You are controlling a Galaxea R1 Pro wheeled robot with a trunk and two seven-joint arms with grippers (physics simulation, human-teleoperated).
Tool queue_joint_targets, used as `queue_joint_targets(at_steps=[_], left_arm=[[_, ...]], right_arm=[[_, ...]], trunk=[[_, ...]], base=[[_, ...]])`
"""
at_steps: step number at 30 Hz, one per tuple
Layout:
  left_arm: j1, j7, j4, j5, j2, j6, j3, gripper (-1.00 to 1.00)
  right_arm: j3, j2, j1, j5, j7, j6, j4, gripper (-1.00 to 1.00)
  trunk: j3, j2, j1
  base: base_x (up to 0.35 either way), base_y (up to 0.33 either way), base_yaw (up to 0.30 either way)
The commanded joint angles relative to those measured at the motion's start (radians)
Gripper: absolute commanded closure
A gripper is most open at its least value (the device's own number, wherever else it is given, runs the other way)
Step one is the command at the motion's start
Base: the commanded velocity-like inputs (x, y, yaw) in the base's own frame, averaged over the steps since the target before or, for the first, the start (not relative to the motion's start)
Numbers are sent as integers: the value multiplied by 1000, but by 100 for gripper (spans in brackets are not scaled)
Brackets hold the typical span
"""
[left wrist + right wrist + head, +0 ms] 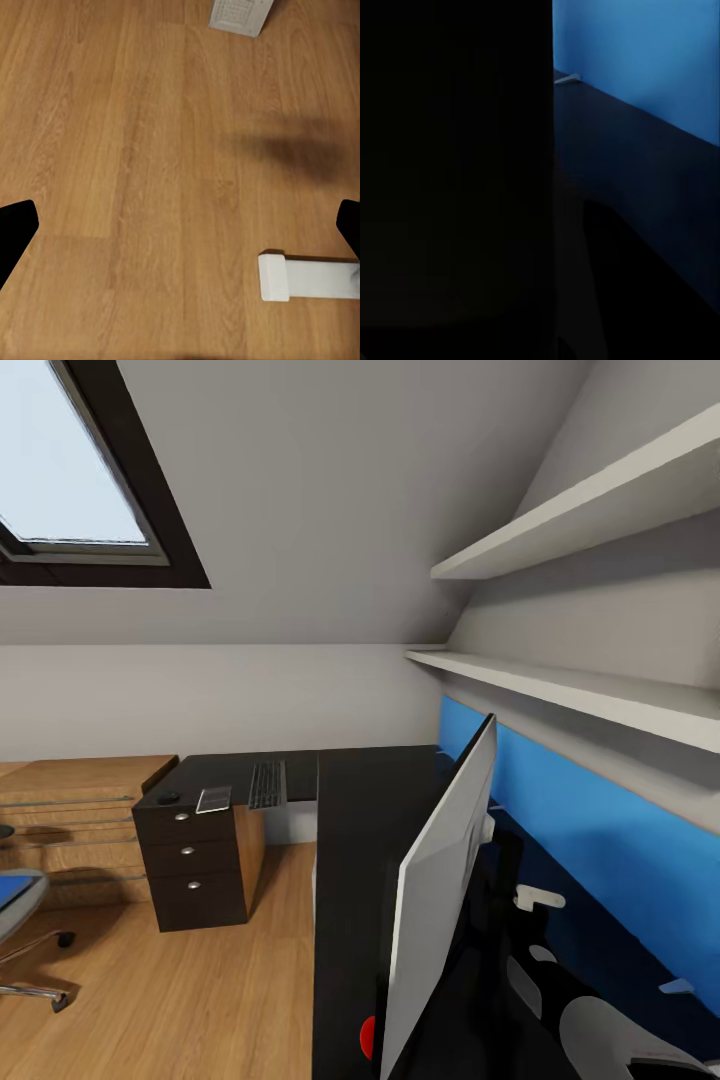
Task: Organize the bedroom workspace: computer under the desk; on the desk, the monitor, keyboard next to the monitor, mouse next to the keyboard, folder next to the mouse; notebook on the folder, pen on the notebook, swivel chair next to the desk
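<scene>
**Standing at the long arm of the desk with the monitor still held in my right gripper**

Looking from the head view, the monitor (440,900) fills the lower centre of the frame, seen nearly edge-on with its pale back turned to the camera. My right gripper holds it over the near run of the black desk (350,830), close to the blue wall panel (600,830) at the right, so that requirement is not yet met. A small red dot (367,1037) shows at its lower corner.

Further back, left of centre, the keyboard (267,784) lies flat on the far leg of the desk, well apart from the monitor; it probably has to come across to sit beside it. Just left of it lies a small grey rectangle, probably the notebook (213,799), and near that a small dark lump (168,797) that may be the mouse, above the drawers (192,860) with silver knobs.

At the left edge of the frame the swivel chair (20,930) stands on the wooden floor (200,980), apart from the desk, with the blue folder (12,888) on its seat, so that move is not yet done.

In the left wrist view the left gripper (180,225) hangs spread wide over bare floor, its dark fingertips (15,225) at both sides, pinching nothing. A white block (307,276) and a pale grey object (238,16), possibly the computer, stand on the boards.

The right wrist view is mostly dark, with blue panel beyond; whether the right gripper is spread or pressed together I cannot tell.
</scene>
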Motion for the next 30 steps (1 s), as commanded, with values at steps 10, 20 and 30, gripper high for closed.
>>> queue_joint_targets(at_steps=[10, 20, 30], left_arm=[[-1, 4, 0, 8, 1, -4, -8, -100], [-1, 4, 1, 8, 1, -4, -8, -100], [-1, 4, 1, 8, 1, -4, -8, -100]], right_arm=[[-9, 0, 0, -26, 1, -8, 35, 100], [-8, 5, 0, -28, 1, -8, 36, 100], [-9, 7, 0, -28, 1, -8, 36, 100]], trunk=[[-1, -1, 0], [-1, -1, 0], [-1, -1, 0]], base=[[0, -125, 0], [0, -20, 72], [0, -1, 246]])
